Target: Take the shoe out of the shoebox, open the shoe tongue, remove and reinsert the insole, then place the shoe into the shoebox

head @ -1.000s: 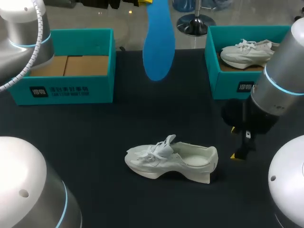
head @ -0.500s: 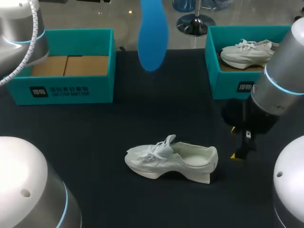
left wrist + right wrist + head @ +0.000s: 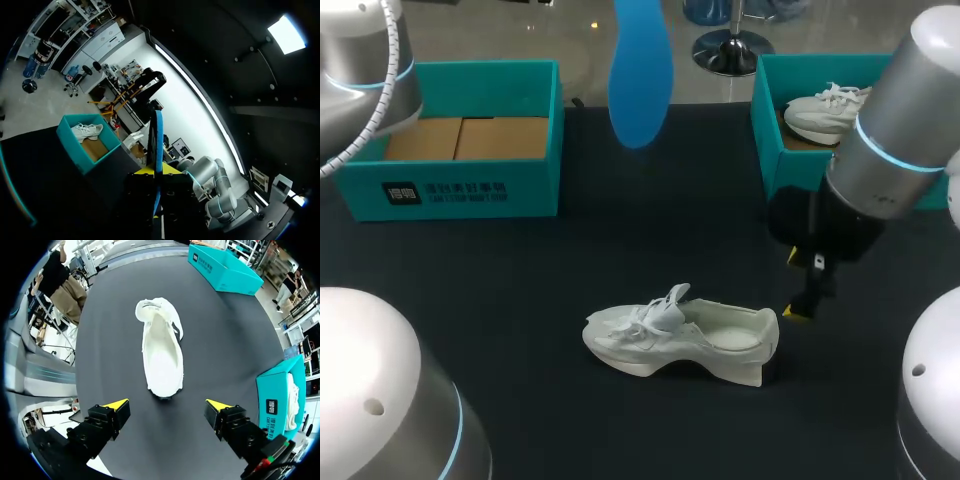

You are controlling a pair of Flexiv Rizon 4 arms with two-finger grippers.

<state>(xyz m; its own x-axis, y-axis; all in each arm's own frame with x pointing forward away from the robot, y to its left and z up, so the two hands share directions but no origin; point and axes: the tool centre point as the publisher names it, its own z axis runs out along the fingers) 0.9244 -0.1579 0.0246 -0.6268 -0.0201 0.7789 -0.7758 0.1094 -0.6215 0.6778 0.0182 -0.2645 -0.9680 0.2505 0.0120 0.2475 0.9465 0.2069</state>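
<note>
We seem to be in a robotics lab: our left arm (image 3: 360, 90) and right arm (image 3: 895, 140), grey with glowing blue rings, come in over a black table (image 3: 570, 270) bearing a teal left shoebox (image 3: 470, 185), a teal right shoebox (image 3: 785, 170) and a white shoe (image 3: 680, 335).

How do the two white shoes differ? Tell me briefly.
The loose shoe lies on the black table, fully in view; the boxed shoe sits in the right teal box, partly hidden by the right arm. The loose shoe's tongue is pulled up, mouth open; the boxed shoe's mouth is hidden. Both are white, toes pointing the same way.
</note>
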